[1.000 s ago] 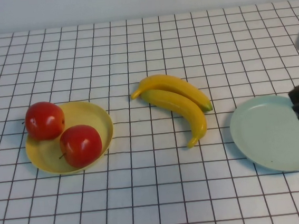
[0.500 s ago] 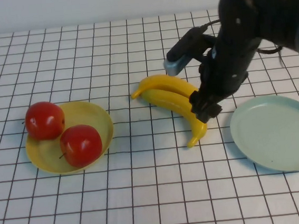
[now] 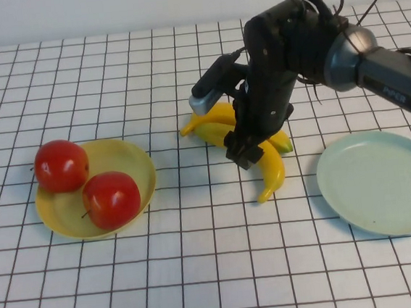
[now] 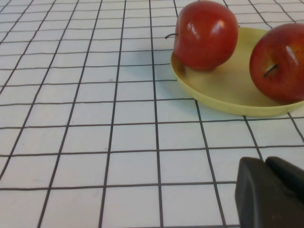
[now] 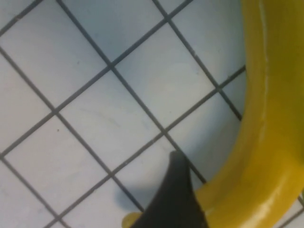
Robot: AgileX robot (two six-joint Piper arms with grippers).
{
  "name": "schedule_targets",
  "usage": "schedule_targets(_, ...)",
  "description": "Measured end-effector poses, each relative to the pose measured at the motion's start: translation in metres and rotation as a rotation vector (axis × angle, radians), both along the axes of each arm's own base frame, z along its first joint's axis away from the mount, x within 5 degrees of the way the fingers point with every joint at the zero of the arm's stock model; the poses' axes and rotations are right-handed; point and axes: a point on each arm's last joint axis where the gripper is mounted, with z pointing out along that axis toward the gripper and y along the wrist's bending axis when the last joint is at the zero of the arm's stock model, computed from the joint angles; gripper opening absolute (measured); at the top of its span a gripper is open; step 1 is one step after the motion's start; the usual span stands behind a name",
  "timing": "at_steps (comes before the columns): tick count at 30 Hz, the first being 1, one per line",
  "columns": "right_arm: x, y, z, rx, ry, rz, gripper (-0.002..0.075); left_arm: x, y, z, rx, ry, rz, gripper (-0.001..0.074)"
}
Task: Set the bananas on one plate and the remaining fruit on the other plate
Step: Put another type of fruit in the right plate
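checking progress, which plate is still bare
The blue-green plate, on the right side of the table, is bare. The yellow plate on the left holds both apples.

A white tabletop cloth [image 3: 202, 271] ruled with a grid of thin black lines covers the whole work surface, from the near edge to the far edge and from left to right. The squares look even and the cloth lies flat. Along the far side, behind the last row of squares, runs a plain pale grey wall [image 3: 104, 11], bare and evenly lit. Soft shadows fall on the cloth.
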Motion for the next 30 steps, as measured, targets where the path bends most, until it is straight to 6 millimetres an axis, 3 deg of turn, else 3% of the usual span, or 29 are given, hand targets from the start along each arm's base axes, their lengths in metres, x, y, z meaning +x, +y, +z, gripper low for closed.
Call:
schedule_targets(11,0.014,0.002,-0.023,-0.01,-0.03,-0.002,0.0511,0.0,0.0,0.0,0.0,0.0,0.0,-0.0004)
schedule_targets(14,0.016,0.0,-0.027,-0.014,-0.03,-0.006,0.0476,0.0,0.0,0.0,0.0,0.0,0.0,-0.0004)
schedule_targets(18,0.017,0.001,-0.035,-0.016,-0.013,-0.007,0.0358,0.0,0.0,0.0,0.0,0.0,0.0,-0.0004)
schedule_targets(22,0.016,0.001,-0.034,-0.013,0.002,-0.017,0.035,0.0,0.0,0.0,0.0,0.0,0.0,-0.0004)
schedule_targets(25,0.011,-0.001,-0.022,0.0,0.01,-0.047,0.035,0.0,0.0,0.0,0.001,0.0,0.0,-0.0004)
schedule_targets(30,-0.003,-0.009,0.021,0.036,-0.001,-0.12,0.035,0.0,0.0,0.0,0.001,0.0,0.0,-0.0004)
